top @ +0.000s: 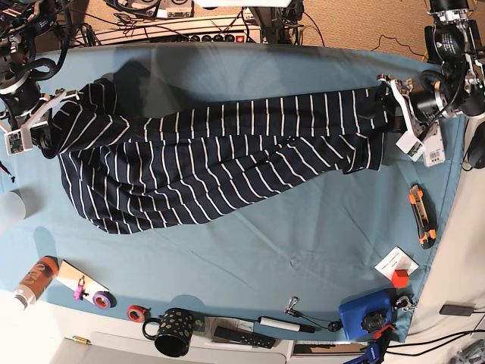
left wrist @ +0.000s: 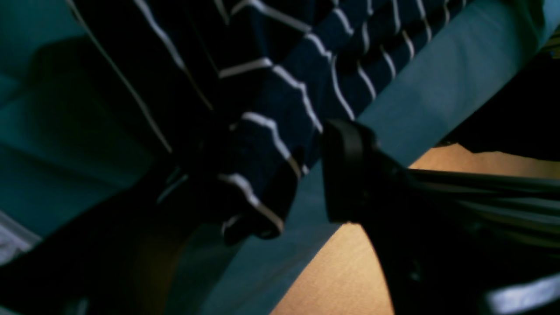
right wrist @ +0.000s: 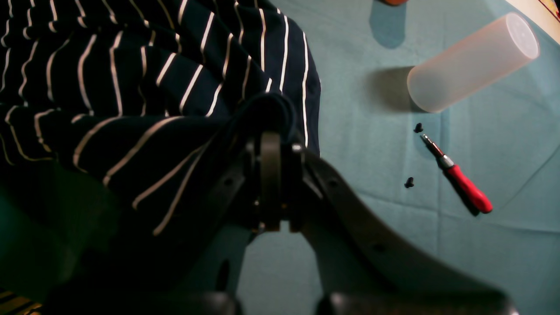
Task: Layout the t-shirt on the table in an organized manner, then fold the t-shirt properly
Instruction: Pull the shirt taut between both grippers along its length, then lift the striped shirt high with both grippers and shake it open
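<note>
The shirt (top: 220, 163) lies stretched long across the far half of the table (top: 250, 243), pulled out between the two grippers. It is dark blue with thin white stripes.

The right gripper (right wrist: 273, 144) is pinched tight on one end of the shirt. In its own wrist view the cloth bunches up just above the closed fingers and spreads away to the left of them. To the right of this gripper, well apart from it, a cloudy plastic tube (right wrist: 470, 63) stands upright on the table. Below the tube lie a red screwdriver (right wrist: 463, 183) and two small black screws (right wrist: 409, 182), also off to the gripper's right.

The left gripper (top: 390, 102) is at the other end of the shirt. In its wrist view the jaws stand apart, with a fold of striped cloth hanging between them. One black finger (left wrist: 350, 170) is on the right of the fold, with a gap between it and the cloth. The other side is too dark to see well. The cloth looks loose there, not squeezed.

Near the left gripper, just toward the front of the table, an orange knife (top: 421, 216) lies on the table. Along the front edge, far from both grippers, sit a spotted mug (top: 176, 334), a blue box (top: 362, 315) and a can (top: 34, 280).
</note>
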Robot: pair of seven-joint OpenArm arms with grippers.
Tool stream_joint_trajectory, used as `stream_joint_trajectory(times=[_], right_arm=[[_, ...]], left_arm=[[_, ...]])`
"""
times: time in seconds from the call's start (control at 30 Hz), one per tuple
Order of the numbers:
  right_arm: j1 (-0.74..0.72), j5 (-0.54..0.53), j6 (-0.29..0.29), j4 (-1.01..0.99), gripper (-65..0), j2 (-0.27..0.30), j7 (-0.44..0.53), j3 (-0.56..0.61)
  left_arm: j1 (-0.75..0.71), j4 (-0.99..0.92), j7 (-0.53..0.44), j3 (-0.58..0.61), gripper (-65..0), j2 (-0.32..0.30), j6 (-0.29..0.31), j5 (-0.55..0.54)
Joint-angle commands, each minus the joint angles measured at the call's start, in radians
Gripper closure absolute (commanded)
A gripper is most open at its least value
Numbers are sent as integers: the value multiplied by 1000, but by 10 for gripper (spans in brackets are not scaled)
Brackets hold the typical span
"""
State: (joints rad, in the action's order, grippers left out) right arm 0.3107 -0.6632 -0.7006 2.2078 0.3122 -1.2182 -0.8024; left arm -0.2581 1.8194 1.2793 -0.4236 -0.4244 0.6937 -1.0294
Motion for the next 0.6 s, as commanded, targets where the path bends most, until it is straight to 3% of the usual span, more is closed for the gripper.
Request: stream_joint_trajectory(times=[0.0,0.07,0.17,0.2,0.3,0.43,0.57], right_arm=[[-3,-10,2,16,0,17,30,-6],[-3,-10,2,16,0,18,30,-6],[-3,-10,2,16,0,18,31,-6],[-3,-10,2,16,0,18,35,-6],[-6,-1,2,16,0,18,107,-6],[-56,53,2,16,0,18,255,-6],[-116,54,2,16,0,18,259,-6]], left_arm=[[0,13,-13,-4,-282,-16,4,-18],[-6,13,-14,-4,-203,-16,4,-20],[-8,13,-16,-4,-23,-16,4,-31],[-8,13,-16,-4,0,-16,4,-43],[-2,16,-39,-4,0,-17,-41,-84],[65,27,-57,-5,0,-17,-42,-82],[172,34,-57,-7,0,-17,-43,-77]])
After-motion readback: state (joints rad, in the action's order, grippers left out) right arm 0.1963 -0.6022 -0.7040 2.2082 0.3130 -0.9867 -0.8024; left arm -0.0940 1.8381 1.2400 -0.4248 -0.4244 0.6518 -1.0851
